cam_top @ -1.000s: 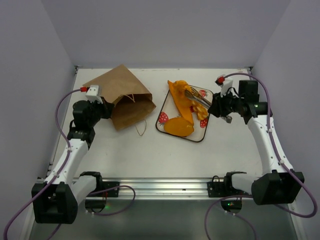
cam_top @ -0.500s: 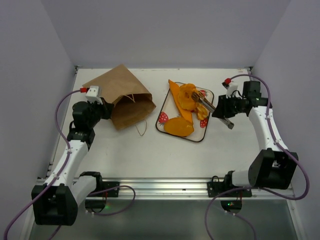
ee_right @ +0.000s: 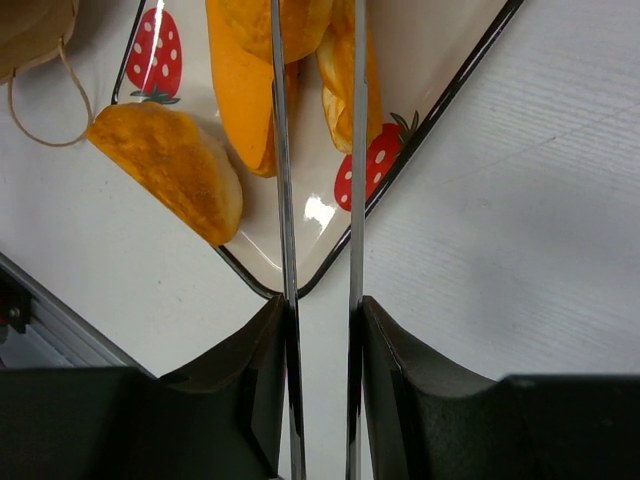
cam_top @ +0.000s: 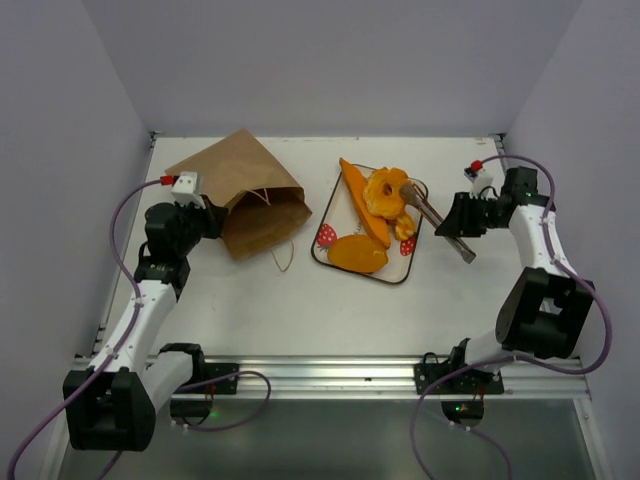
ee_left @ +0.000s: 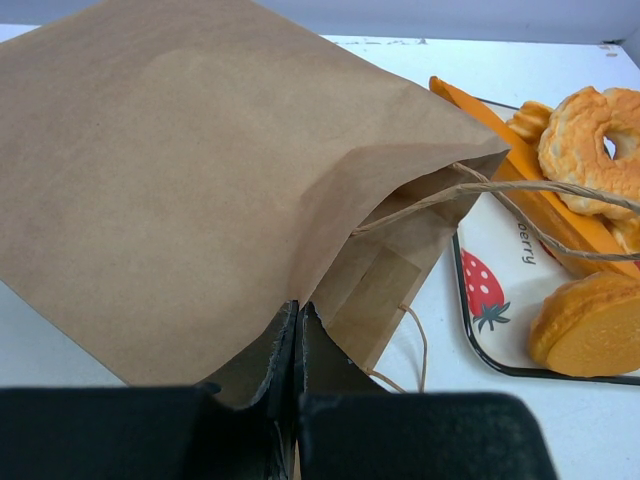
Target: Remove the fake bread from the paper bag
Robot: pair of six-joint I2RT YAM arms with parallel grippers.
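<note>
Brown paper bag (cam_top: 250, 195) lies on its side on the counter (cam_top: 300, 310), left tool (ee_left: 296, 325) pinched tight on its edge; fake bread (cam_top: 365, 225) sits on strawberry tray (ee_left: 497, 280) just beside it. Right tool (ee_right: 320, 315) clamps metal tongs (ee_right: 283, 180), tips at the ring piece (cam_top: 385, 192).

Matt kraft paper bag (ee_left: 180, 180), creased; fake bread (ee_left: 590, 135) glossy; tray (ee_right: 425, 60) smooth, shiny; tongs (ee_right: 285, 200) polished metal.

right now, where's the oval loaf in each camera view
Top external: the oval loaf lies at the near edge of the tray, around the picture's centre.
Left wrist: lower right corner.
Right wrist: upper left.
Shared landmark: the printed strawberry beside the loaf.
</note>
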